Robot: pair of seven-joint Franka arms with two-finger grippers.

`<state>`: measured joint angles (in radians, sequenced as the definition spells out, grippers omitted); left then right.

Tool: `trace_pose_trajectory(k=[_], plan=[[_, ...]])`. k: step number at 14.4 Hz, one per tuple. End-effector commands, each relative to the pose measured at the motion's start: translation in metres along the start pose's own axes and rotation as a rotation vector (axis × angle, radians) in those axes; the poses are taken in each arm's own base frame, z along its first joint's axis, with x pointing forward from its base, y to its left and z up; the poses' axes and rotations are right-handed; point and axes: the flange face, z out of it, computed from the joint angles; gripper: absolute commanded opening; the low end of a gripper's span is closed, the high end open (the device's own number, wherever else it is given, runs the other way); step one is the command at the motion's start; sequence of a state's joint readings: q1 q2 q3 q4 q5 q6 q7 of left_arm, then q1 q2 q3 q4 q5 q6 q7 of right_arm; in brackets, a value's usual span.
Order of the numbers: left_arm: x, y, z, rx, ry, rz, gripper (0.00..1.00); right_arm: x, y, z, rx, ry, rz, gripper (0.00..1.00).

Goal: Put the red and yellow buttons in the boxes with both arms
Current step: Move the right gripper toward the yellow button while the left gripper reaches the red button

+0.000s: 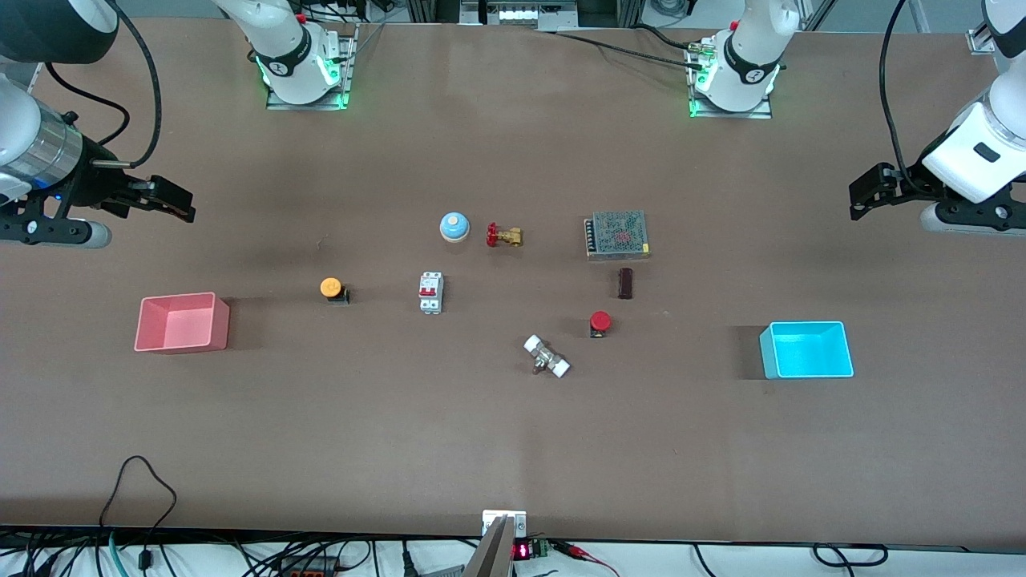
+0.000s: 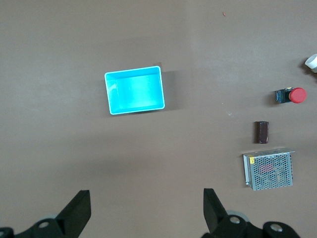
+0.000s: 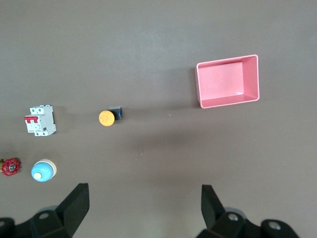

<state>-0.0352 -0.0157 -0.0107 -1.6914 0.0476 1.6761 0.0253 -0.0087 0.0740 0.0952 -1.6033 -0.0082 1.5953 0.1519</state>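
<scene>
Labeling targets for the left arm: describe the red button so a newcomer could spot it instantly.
Start at the cyan box toward the left arm's end of the table, then look toward the table's middle. The red button sits there, nearer the front camera than the grey mesh-topped block and the small dark block. Unlike them, it has a round red cap on a black base.

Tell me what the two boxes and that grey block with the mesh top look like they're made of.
Pink box and cyan box: probably plastic, judging by thin walls, uniform color and a soft sheen inside. Grey mesh-topped block: likely metal, with a perforated silvery top and a dull bare finish; what sits under the mesh is unclear.
</scene>
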Motion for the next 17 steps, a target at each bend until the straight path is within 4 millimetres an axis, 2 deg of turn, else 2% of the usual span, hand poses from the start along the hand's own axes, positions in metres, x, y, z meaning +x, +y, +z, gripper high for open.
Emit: trace_pose_trajectory(k=[1, 7, 8, 11, 13, 14, 16, 17], plan=[[0.004, -0.002, -0.005, 0.007, -0.007, 0.004, 1.0, -0.001, -0.003, -0.004, -0.01, 0.008, -0.015, 1.0], [0.004, 0.001, -0.004, 0.007, -0.011, 0.002, 1.0, -0.002, -0.006, -0.001, -0.009, 0.018, -0.02, 1.0], [0.004, 0.002, 0.0, 0.007, -0.026, 0.012, 1.0, -0.003, -0.006, 0.004, -0.009, 0.007, -0.02, 1.0], [0.003, 0.011, 0.029, 0.003, -0.174, 0.031, 1.0, -0.007, -0.014, 0.015, -0.012, -0.016, -0.044, 1.0], [0.004, 0.032, 0.043, 0.002, -0.224, 0.071, 1.0, -0.015, -0.037, 0.037, -0.011, -0.012, -0.086, 1.0], [0.005, 0.05, 0.047, -0.006, -0.232, 0.092, 1.0, -0.022, -0.048, 0.057, -0.009, 0.027, -0.097, 1.0], [0.01, 0.086, 0.057, -0.061, -0.239, 0.095, 1.0, -0.03, -0.054, 0.094, 0.001, 0.106, -0.092, 1.0], [0.017, 0.097, 0.063, -0.062, -0.216, 0.058, 1.0, -0.034, -0.065, 0.108, 0.004, 0.118, -0.095, 1.0]])
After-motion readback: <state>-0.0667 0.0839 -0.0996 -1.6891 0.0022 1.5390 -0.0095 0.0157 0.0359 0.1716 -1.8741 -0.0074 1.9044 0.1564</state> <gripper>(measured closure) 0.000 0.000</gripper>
